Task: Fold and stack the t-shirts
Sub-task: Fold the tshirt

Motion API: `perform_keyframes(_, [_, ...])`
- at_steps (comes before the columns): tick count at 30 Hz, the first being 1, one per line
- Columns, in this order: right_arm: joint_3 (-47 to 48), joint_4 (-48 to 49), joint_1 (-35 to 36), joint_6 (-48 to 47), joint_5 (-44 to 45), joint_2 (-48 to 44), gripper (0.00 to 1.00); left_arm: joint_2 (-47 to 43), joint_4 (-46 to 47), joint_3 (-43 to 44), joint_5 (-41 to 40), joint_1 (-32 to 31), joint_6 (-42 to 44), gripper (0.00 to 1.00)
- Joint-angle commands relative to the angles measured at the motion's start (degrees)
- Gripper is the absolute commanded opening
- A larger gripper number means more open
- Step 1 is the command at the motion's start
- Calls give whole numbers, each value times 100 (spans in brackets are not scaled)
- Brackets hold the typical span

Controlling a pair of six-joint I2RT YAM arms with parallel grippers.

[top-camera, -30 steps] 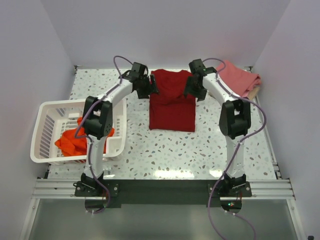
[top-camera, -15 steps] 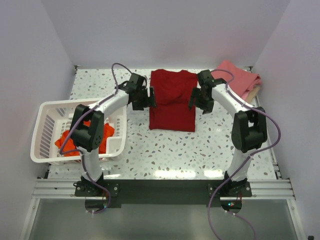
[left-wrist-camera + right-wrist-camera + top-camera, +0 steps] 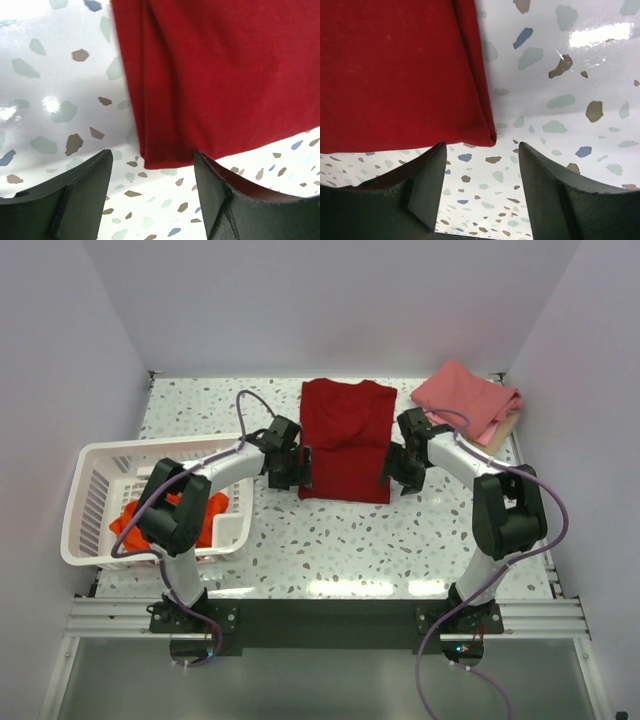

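Since the dark red shirt (image 3: 346,440) lies flat mid-table as a long strip, sleeves tucked in, I judge the step in hand to be the cross-fold from hem to collar. My left gripper (image 3: 152,167) and right gripper (image 3: 481,147) hover over its two near corners, jaws apart and holding nothing (each corner shows between the fingers). Next I need to lower both, pinch every layer at once, then lift evenly; the orange shirt (image 3: 135,525) waits in the basket (image 3: 90,500), the pink one (image 3: 465,400) folded at the far right.

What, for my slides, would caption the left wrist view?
Open left gripper hovers at a corner of the crimson shirt on the table.
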Motion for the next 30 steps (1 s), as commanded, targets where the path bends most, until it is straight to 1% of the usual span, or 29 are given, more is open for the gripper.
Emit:
perform_keyframes(1, [-69,388,5,92,-257,-192,61,-338,209,-113,-297,5,17,70])
perform_keyframes(6, [-271,590,14,162,-433,-87,55,-347,261,-218,-236,-3,-27,64])
perform_keyframes(11, [-395,660,5,153,-433,-34,52,-347,419,-359,-104,-3,-80,58])
perform_keyframes(14, [-430,686,14,145,-442,-7,51,-321,568,-421,106,-3,-159,57])
perform_keyframes(22, [-535,739,32,162,-530,89,44,-321,727,-649,318,-3,-343,46])
perform_keyframes(26, [-693,783,76,189,-574,151,40,-312,850,-755,441,-3,-405,36])
perform_keyframes(28, [-711,731,76,171,-565,204,35,-312,859,-790,450,-3,-414,32])
perform_keyframes(29, [-685,687,76,154,-522,230,33,-312,885,-799,459,-3,-414,27])
perform_keyframes(30, [-659,652,76,127,-504,265,26,-321,886,-816,459,5,-405,24])
